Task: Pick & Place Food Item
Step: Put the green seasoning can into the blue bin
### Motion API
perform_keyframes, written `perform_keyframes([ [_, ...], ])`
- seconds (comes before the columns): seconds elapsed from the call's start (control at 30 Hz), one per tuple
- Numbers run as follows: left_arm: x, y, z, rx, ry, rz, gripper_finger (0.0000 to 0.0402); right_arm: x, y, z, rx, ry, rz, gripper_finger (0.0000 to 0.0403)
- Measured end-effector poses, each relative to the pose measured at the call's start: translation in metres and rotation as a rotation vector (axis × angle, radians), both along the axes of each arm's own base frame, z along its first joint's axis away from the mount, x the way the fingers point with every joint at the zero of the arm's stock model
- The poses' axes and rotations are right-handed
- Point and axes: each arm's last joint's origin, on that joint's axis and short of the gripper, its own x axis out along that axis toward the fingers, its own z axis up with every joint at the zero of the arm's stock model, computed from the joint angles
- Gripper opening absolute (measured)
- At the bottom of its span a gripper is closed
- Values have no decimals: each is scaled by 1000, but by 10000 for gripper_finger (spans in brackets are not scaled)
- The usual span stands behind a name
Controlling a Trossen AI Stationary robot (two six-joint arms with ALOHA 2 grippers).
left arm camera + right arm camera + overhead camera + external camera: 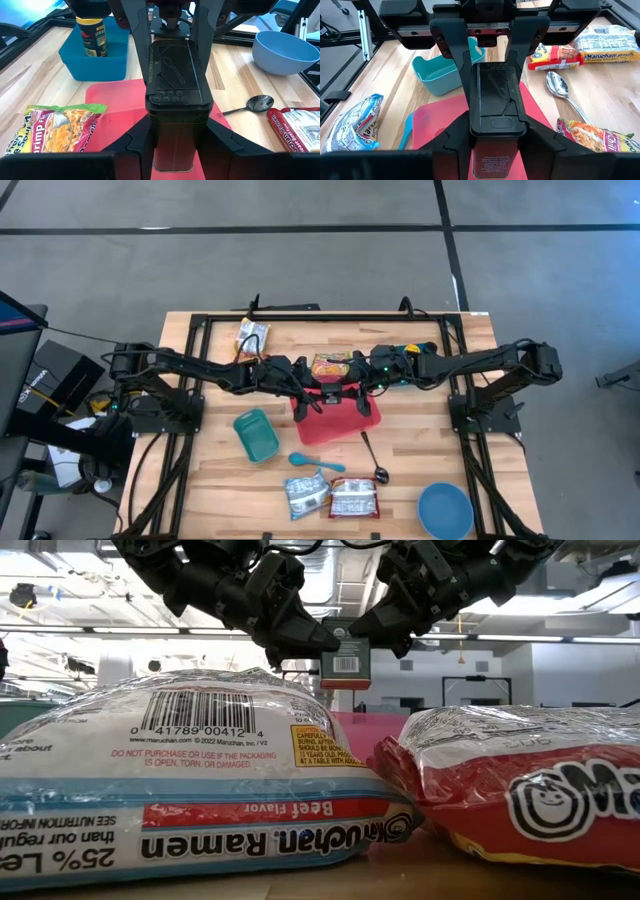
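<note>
Two grippers meet over the middle of the high view, and between them I see one dark rectangular tin (pixel 345 665) held up in the air above the single red cutting board (pixel 335 418). My left gripper (pixel 172 112) has its fingers clamped on the tin's sides, and my right gripper (pixel 496 102) is clamped on the same tin from the opposite end, so both hold it at once. In the low view the tin hangs at upper centre with a barcode label facing me.

I count five ramen packets: one orange one (pixel 331 365) just above the board, two (pixel 252 337) toward the upper left of the table, and two side by side at lower centre, a blue-striped one (pixel 306 495) and a red one (pixel 354 498). There is one teal container (pixel 256 434) left of the board, one blue bowl (pixel 445 510) at lower right, one blue spoon (pixel 315 463) and one metal spoon (pixel 371 456) below the board.
</note>
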Motion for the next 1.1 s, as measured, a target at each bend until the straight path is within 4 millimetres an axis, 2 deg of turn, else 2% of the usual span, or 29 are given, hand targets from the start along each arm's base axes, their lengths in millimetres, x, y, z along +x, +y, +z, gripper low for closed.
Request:
perform_keyframes([
  [0.13, 0, 0, 0, 0, 0, 0, 115, 0, 0, 0, 0, 0, 0, 122],
  [0.23, 0, 0, 0, 0, -1, 0, 134, 0, 0, 0, 1, 0, -1, 122],
  [0.53, 0, 0, 0, 0, 2, -1, 245, 0, 0, -1, 3, 10, -5, 122],
  [0.67, -2, 0, 0, -1, 25, -1, 281, -2, -2, -2, 3, 31, -11, 122],
  [0.93, -13, -1, 14, 1, 32, 5, 296, -9, -6, -5, -26, 105, -57, 122],
  [1.1, -24, -1, 29, 3, 17, 8, 296, -25, -6, 7, -65, 138, -118, 122],
])
